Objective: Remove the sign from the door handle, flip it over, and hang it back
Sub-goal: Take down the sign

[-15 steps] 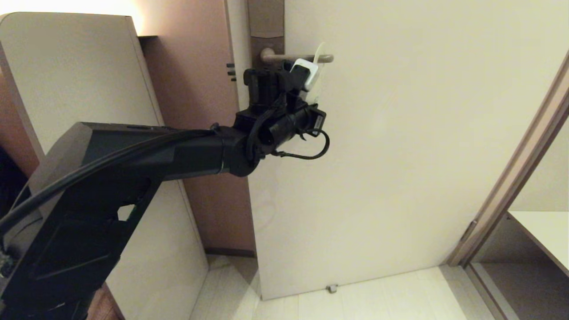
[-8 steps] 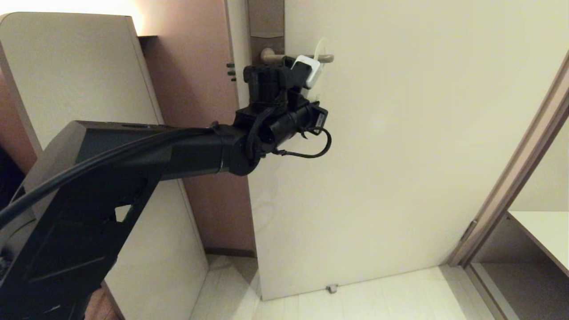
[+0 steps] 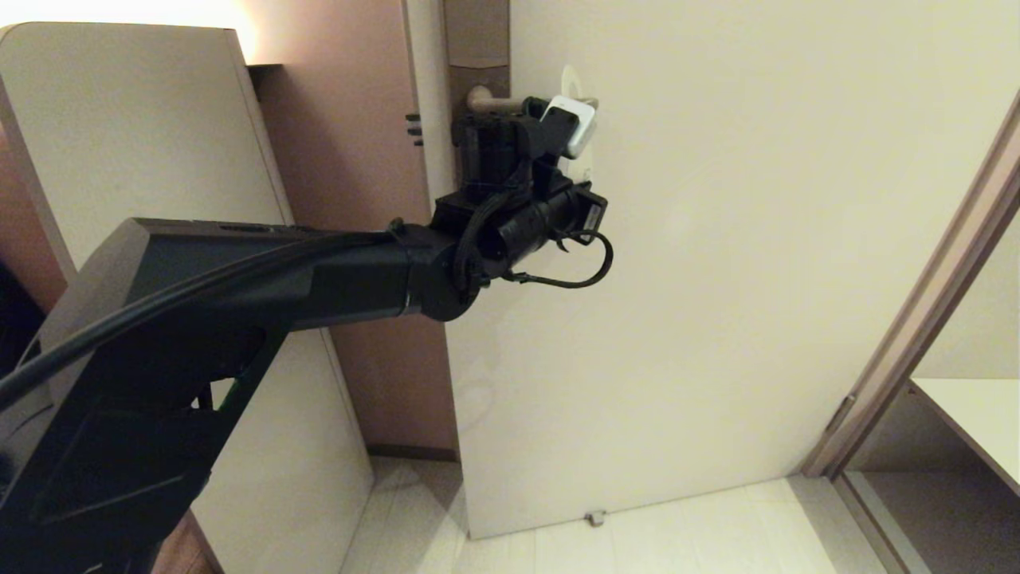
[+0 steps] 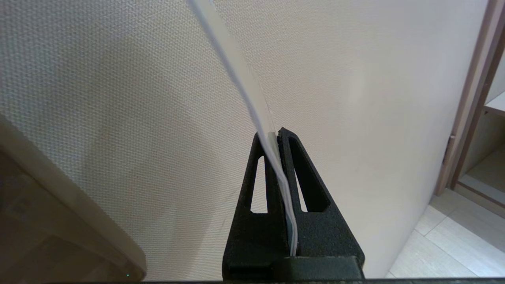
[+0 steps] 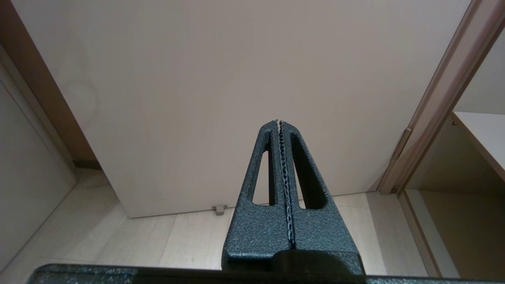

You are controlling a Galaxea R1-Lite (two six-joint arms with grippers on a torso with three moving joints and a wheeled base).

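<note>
**Sign Held Edge-On at the Handle Tip**

Between my left gripper's (image 4: 279,136) two fingers, the sign (image 4: 240,85) is pinched by its lower part. The jaws are pressed together on the thin card, which the left wrist view shows edge-on as a pale strip running from the fingertips away along the door face (image 4: 118,98).

In the head view my left gripper (image 3: 567,119) sits just under the free end of the door handle (image 3: 498,102). The sign (image 3: 571,80) rises above the gripper, and its rounded top shows there, pale against the door. Which printed face is turned outward cannot be read in either view. Whether the card's hole is around the lever or already clear of its tip cannot be told either, because the gripper covers that spot.

Governing relation: the lever's long axis runs level along the door, from its plate (image 3: 476,36) near the door edge out to the free tip. The sign's long axis stands roughly upright, across that lever, directly above my fingertips. My judgement is that any transfer on or off must travel along the lever's axis, past the free tip, with the card kept square to it. A tilt could catch the hole's rim on the metal.

My left arm is the only one at the handle. My right gripper (image 5: 279,122) is closed on nothing and hangs low, well apart from the handle, pointed toward the foot of the door.
</note>
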